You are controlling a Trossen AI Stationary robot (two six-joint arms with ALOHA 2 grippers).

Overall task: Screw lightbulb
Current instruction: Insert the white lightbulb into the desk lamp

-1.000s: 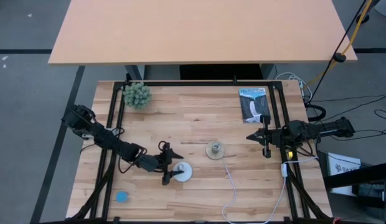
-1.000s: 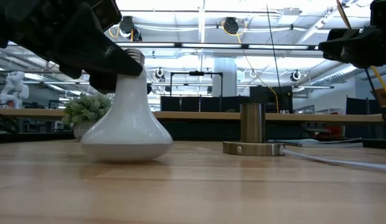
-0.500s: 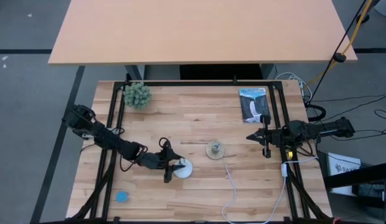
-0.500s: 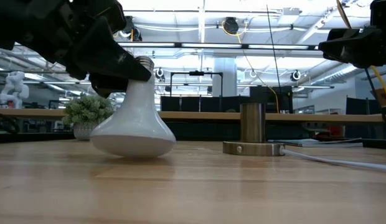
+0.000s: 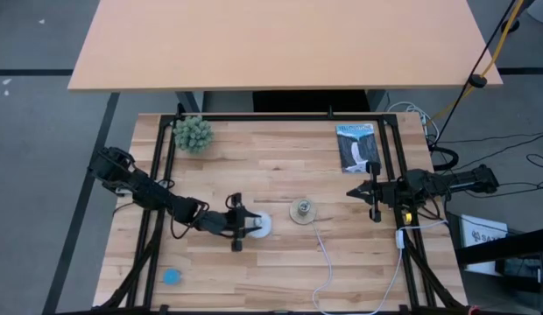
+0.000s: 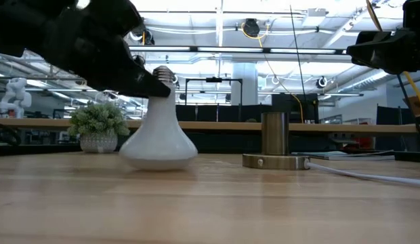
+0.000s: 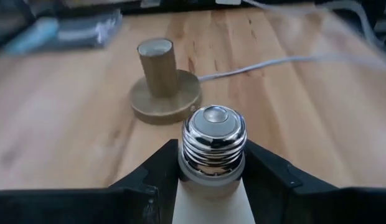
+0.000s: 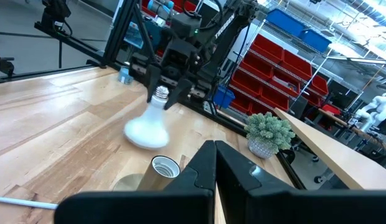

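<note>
My left gripper (image 7: 213, 180), clamped on the white dome-headed lightbulb (image 6: 159, 129), has dragged it nearer the round brass socket (image 6: 274, 146); lifting and inverting remain.

Matt white lightbulb (image 6: 159, 132), glossy metal base

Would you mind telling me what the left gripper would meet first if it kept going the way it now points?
Probably the socket: the left gripper, shut on the lightbulb, points straight toward it, with only bare table between.
</note>
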